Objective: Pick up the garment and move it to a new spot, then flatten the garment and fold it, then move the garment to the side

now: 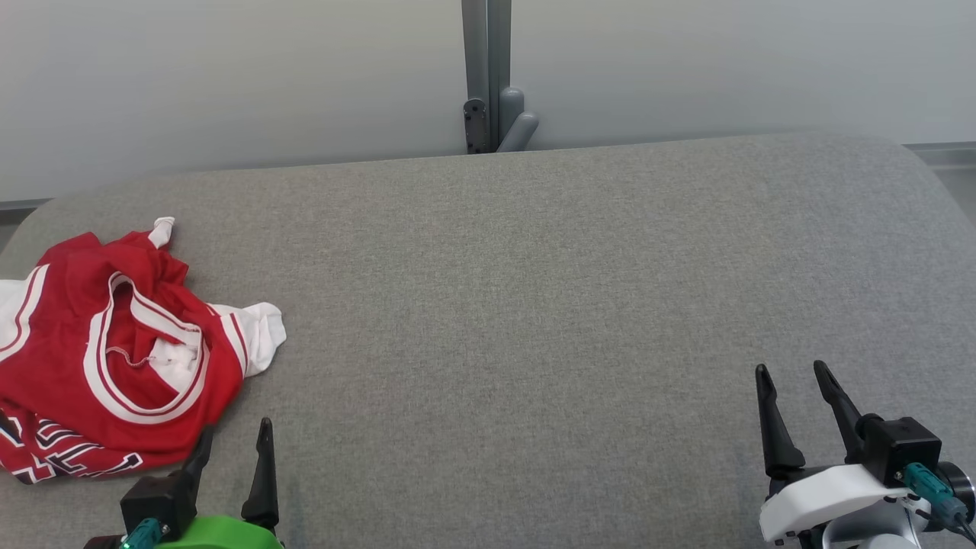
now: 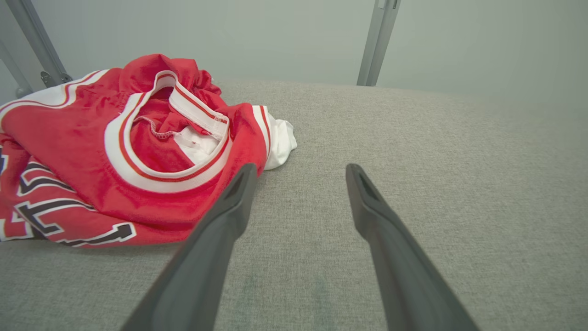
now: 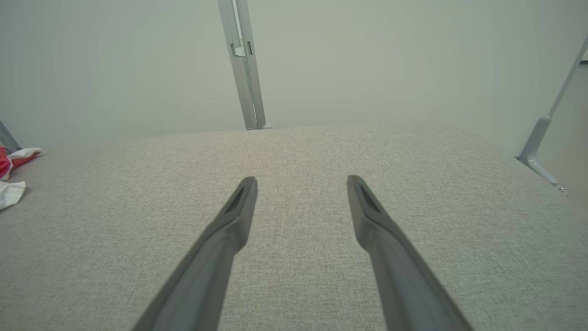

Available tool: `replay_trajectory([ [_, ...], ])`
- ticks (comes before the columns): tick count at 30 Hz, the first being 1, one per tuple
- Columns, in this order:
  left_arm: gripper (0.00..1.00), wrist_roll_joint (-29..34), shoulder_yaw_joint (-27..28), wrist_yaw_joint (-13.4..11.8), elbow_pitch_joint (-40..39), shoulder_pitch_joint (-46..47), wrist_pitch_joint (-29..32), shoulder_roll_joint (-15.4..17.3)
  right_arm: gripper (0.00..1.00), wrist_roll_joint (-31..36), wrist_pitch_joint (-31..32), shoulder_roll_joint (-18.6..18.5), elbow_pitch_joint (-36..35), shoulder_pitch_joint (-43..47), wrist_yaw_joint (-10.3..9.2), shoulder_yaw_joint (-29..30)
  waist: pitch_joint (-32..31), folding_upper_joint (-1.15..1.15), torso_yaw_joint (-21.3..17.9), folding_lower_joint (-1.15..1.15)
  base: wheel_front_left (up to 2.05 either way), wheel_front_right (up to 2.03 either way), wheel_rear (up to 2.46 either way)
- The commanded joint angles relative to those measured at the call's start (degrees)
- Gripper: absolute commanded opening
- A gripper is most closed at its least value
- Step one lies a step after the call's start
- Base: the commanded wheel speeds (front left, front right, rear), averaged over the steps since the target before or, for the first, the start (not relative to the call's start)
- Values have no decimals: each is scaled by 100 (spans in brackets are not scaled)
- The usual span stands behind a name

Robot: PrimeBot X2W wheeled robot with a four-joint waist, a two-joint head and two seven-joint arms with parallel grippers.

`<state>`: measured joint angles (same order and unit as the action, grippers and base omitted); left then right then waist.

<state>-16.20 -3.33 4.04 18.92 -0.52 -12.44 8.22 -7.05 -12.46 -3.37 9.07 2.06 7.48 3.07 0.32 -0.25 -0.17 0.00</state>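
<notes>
The garment [image 1: 69, 343] is a red jersey with white trim and dark lettering, lying crumpled at the left end of the grey padded surface [image 1: 534, 305]. Its collar opening faces up, and a white sleeve end sticks out to the right. My left gripper [image 1: 236, 438] stands open at the lower left, its fingertips just off the garment's near right edge; in the left wrist view the garment [image 2: 92, 156] lies beside and ahead of the left finger of that gripper [image 2: 301, 171]. My right gripper [image 1: 793, 374] is open at the lower right, far from the garment [image 3: 11, 177], with bare surface between the fingers [image 3: 301, 183].
A pale wall runs behind the surface, with a grey upright post [image 1: 486, 76] and bracket at its middle. The surface has rounded far corners; a grey metal bracket [image 3: 537, 151] stands off its right side. Bare grey surface stretches from the garment to the right end.
</notes>
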Motion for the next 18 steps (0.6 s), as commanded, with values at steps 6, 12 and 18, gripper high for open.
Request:
replay_trajectory([
  [6, 100, 373, 50, 46, 46, -36, -110, 11, 100, 340, -112, -4, -7, 96, 2, 64, 5, 22, 4, 0, 0, 0, 0],
  [12, 100, 636, 83, 55, 54, -67, -177, -9, 100, 593, -176, 1, -1, 116, 2, 81, 0, 23, 3, 0, 0, 0, 0],
  [18, 100, 903, 88, 87, 67, -90, -243, -41, 100, 847, -241, -1, -11, 139, 2, 69, -5, 24, 8, 0, 0, 0, 0],
])
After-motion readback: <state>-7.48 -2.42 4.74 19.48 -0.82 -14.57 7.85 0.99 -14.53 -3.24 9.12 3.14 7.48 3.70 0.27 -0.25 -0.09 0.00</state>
